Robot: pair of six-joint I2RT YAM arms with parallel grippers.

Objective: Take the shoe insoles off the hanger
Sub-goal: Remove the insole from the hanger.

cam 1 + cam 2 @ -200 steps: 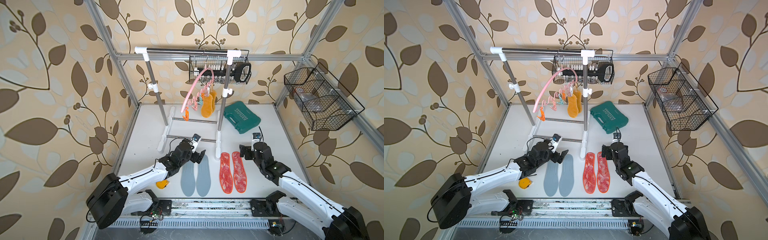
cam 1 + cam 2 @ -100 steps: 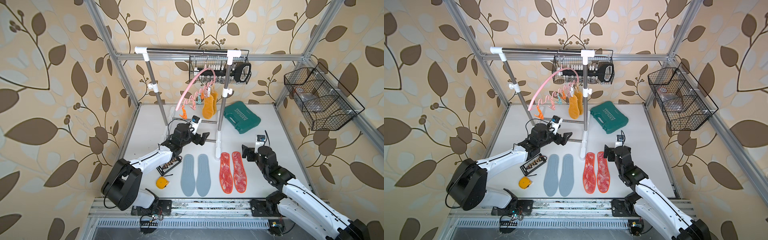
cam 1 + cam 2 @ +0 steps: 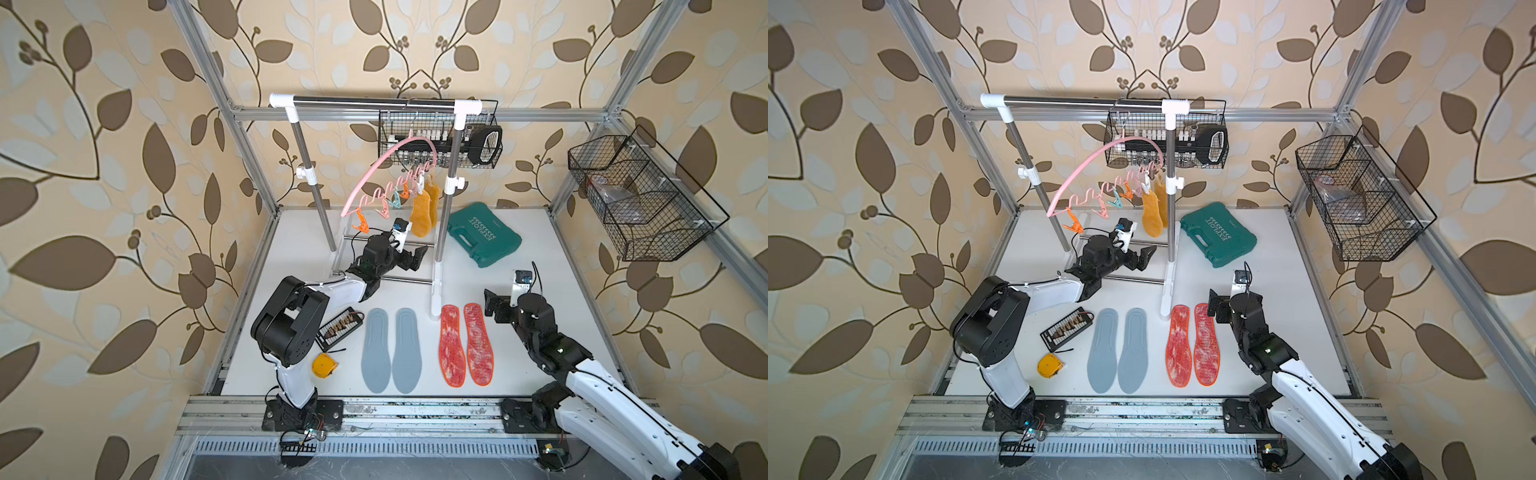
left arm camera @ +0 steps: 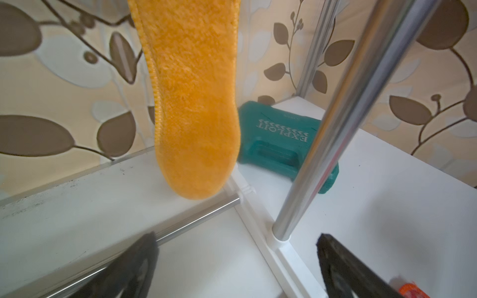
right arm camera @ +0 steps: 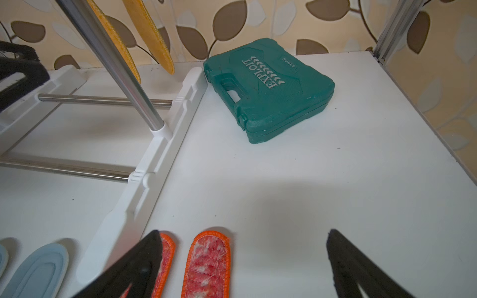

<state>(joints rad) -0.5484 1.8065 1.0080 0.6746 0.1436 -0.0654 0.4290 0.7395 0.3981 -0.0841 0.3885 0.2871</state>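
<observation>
The pink hanger [image 3: 374, 174] [image 3: 1084, 174] hangs from the rack's top bar. Two mustard-yellow shoe insoles [image 3: 420, 212] [image 3: 1152, 216] are clipped at its right end. My left gripper [image 3: 417, 259] [image 4: 237, 236] is open and empty, low by the rack's right post, just below and in front of the nearer mustard insole [image 4: 196, 103]. Two blue-grey insoles [image 3: 390, 349] and two red-orange insoles [image 3: 465, 345] lie flat on the table. My right gripper [image 3: 492, 305] [image 5: 243, 232] is open and empty, over the far tip of a red-orange insole [image 5: 206, 265].
The steel-and-white garment rack [image 3: 374, 102] stands mid-table with floor bars under my left gripper. A green tool case [image 3: 484, 235] lies at the back right. A yellow tape measure [image 3: 324, 365] and a black connector board [image 3: 338, 328] lie front left. Wire baskets [image 3: 640, 199] hang on the walls.
My left arm has moved from beside the blue-grey insoles back to the rack, under the hanging mustard insoles. My right gripper has stayed near the red-orange pair.
</observation>
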